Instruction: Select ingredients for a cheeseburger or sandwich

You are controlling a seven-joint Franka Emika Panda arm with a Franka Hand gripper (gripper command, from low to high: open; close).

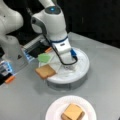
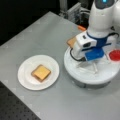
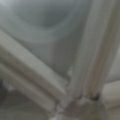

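The gripper point(image 1: 68, 65) is down low over the round white turntable tray point(image 1: 83, 71), reaching into one of its divided sections; whether its jaws are apart or together I cannot tell, and nothing shows in its hold. On the tray's left edge in a front view lie a tan bread square point(image 1: 45, 71) and, just beyond it, a green leaf-like piece point(image 1: 44, 57). A red disc point(image 2: 115, 55) sits at the tray's right side in a front view. Near on the grey table point(image 1: 22, 100), the white paper plate point(image 1: 56, 107) carries the sandwich point(image 1: 73, 112), cheese square point(image 2: 41, 72) topmost.
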